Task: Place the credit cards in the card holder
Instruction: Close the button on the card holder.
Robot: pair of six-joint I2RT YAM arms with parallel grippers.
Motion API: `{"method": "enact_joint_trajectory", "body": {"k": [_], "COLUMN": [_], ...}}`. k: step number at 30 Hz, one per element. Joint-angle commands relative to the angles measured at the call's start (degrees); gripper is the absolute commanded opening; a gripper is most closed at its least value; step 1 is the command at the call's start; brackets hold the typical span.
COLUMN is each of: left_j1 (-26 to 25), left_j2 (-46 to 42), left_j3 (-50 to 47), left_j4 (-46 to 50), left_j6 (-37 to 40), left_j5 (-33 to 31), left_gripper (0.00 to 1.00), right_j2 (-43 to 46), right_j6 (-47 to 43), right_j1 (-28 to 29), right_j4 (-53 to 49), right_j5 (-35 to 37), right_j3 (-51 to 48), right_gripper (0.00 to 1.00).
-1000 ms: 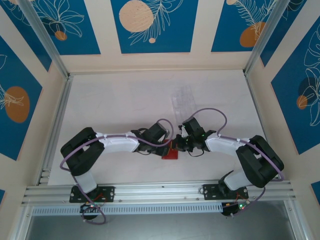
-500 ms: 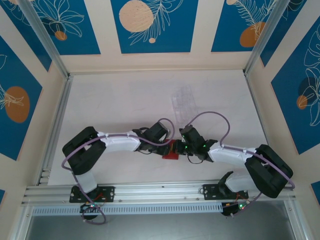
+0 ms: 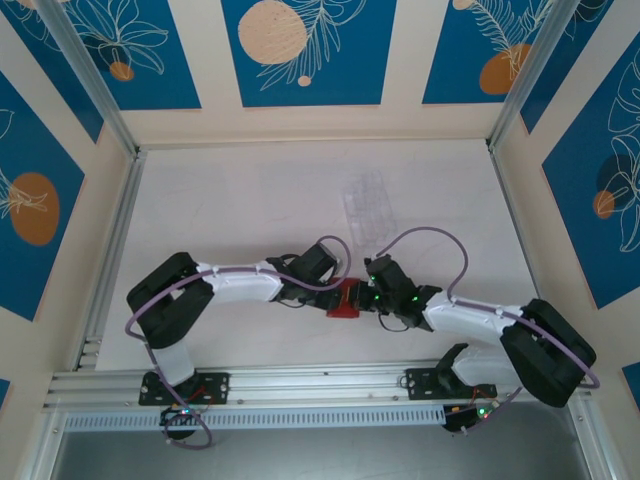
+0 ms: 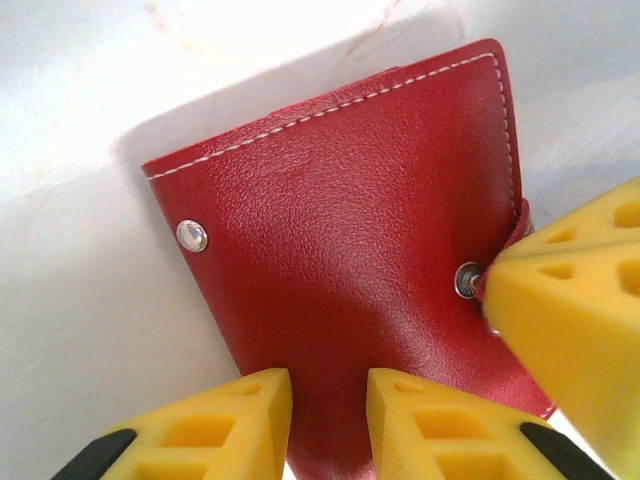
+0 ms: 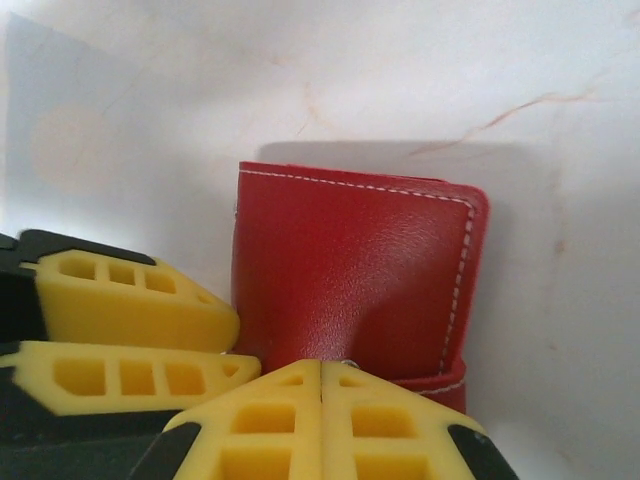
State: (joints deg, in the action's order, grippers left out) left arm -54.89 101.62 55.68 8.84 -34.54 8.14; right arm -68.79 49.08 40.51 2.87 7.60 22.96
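Front-middle of the table (image 3: 250, 200), the red card holder (image 4: 340, 250) sits folded shut. Over its face is the left gripper (image 4: 328, 400), part open, while the right gripper (image 5: 320, 375) is closed tight, tips pushing by the snap (image 4: 467, 279). Guessing it's the opening step; next needs that flap pried up.

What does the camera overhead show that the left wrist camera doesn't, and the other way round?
Overhead: the whole left arm and right arm, their purple cables, the white table and a clear plastic tray beyond them. Left wrist: white stitching, two metal snaps and the yellow foam fingers of the left hand, close up. Both: the red wallet, where the two arms meet.
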Motion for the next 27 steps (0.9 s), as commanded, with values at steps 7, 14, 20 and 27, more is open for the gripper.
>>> {"method": "enact_joint_trajectory", "body": {"k": [7, 14, 20, 27], "left_j1": [-0.9, -1.0, -1.1, -1.2], "left_j2": [4.2, 4.0, 4.2, 4.3], "left_j3": [-1.0, -1.1, -1.1, -1.2], "left_j4": [-1.9, -2.4, -2.6, -2.6], "left_j6": [-1.0, -1.2, -1.3, -1.2], "left_j5": [-0.3, -0.2, -0.2, -0.2], "left_gripper": [0.27, 0.27, 0.27, 0.27], "right_j2": [5.7, 0.9, -0.1, -0.7], "right_j6": [-0.3, -0.3, 0.2, 0.5], "right_j1": [-9.1, -9.0, -9.0, -8.8], "right_j4": [-4.6, -2.5, -1.6, -2.4], "right_j5": [-14.8, -15.0, -13.3, -11.1], "right_j3": [1.7, 2.2, 2.5, 3.0], "right_gripper": [0.0, 0.0, 0.0, 0.0]}}
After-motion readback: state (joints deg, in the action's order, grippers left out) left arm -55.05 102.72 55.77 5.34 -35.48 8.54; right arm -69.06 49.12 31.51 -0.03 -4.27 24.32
